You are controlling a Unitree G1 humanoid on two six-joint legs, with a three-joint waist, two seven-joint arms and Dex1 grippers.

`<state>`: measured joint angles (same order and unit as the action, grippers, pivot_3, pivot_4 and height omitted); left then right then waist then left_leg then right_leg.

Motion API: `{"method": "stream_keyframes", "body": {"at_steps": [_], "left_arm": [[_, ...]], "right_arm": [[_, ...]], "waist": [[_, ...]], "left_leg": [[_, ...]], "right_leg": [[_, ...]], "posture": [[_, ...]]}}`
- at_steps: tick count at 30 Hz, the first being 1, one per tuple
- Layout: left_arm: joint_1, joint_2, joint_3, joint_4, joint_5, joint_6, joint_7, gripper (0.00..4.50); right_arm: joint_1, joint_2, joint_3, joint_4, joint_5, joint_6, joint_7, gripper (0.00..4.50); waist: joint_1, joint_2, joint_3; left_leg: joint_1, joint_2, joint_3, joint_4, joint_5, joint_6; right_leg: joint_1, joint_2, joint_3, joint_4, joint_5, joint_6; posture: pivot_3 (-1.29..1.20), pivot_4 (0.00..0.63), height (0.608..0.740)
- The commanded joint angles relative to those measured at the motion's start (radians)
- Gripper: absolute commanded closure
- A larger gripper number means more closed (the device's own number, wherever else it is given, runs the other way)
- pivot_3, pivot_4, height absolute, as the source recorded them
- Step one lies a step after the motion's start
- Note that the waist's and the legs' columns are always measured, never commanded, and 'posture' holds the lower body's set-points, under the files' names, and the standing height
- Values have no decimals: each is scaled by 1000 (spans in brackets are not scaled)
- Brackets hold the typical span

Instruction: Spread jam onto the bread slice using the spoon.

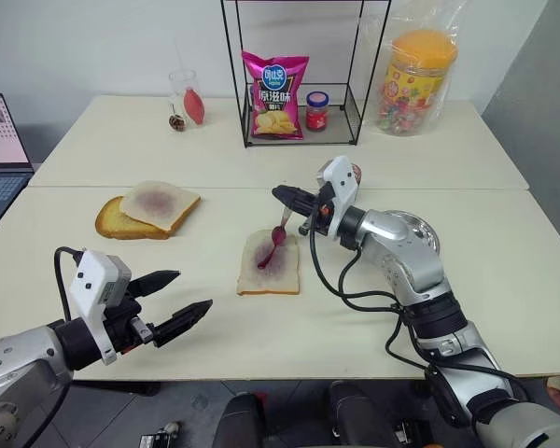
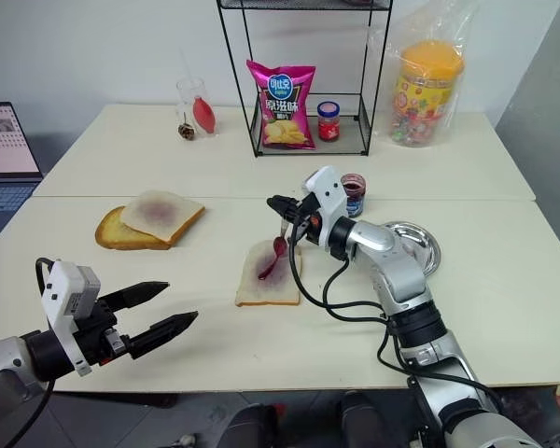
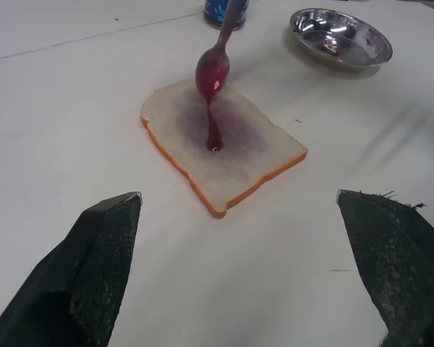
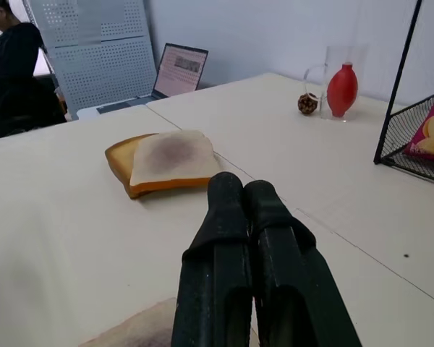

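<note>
The bread slice [image 1: 268,264] lies flat mid-table with a dark purple blotch in its centre. My right gripper [image 1: 285,198] is shut on the handle of the spoon [image 1: 280,231], which hangs tilted over the slice's far part. From the spoon's bowl [image 3: 212,71] a thick string of jam [image 3: 213,130] runs down into a glossy pool on the bread. The blue-labelled jam jar [image 2: 353,193] stands just behind my right wrist. My left gripper [image 1: 194,290] hovers open and empty near the table's front edge, to the left of the slice and apart from it.
A brown toast with a stained white slice on it [image 1: 147,207] lies at the left. A steel dish [image 2: 413,245] sits to the right of my right arm. At the back are a wire rack [image 1: 303,112] with a chips bag and a blue-lidded jar, a candy jar [image 1: 415,79] and a laptop [image 1: 0,140].
</note>
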<state>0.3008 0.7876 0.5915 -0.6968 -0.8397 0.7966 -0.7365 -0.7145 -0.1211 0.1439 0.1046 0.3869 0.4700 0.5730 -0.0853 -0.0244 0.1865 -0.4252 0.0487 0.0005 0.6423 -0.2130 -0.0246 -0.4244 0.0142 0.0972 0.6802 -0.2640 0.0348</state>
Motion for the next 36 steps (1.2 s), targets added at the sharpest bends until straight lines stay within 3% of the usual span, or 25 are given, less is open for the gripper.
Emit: {"method": "stream_keyframes", "body": {"at_steps": [1, 8, 16, 27, 36], "left_arm": [[-11, 21, -9, 2, 7, -25, -14, 0], [-19, 26, -11, 14, 21, -31, -19, 0], [-24, 33, -13, 26, 42, -41, -22, 0], [-57, 61, -31, 61, 47, -45, -43, 0], [-57, 68, -20, 66, 51, -45, -55, 0]], "right_arm": [[-55, 88, -173, -28, 234, 280, -114, 4478], [-43, 164, -236, 15, 297, 427, -212, 4478], [-32, 93, -171, 123, 157, 282, -144, 4478], [-126, 40, -244, 209, 147, 216, -125, 4478], [-129, 152, -297, 126, 253, 338, -197, 4478]], "waist": [[0, 0, 0], [-2, 0, 0], [-2, 0, 0], [-3, 0, 0], [-4, 0, 0]], "left_leg": [[0, 0, 0, 0, 0, 0], [0, 0, -1, 0, 0, 0], [0, 0, 0, 0, 0, 0], [0, 0, 0, 0, 0, 0], [0, 0, -1, -4, 0, 0]], "right_leg": [[0, 0, 0, 0, 0, 0], [0, 0, -1, 0, 0, 0], [0, 0, 0, -1, 0, 0], [0, 0, 0, 0, 0, 0], [-1, 1, -1, 0, 1, 3]], "posture": [[0, 150, 740], [0, 150, 740], [0, 150, 740], [0, 150, 740], [0, 150, 740]]}}
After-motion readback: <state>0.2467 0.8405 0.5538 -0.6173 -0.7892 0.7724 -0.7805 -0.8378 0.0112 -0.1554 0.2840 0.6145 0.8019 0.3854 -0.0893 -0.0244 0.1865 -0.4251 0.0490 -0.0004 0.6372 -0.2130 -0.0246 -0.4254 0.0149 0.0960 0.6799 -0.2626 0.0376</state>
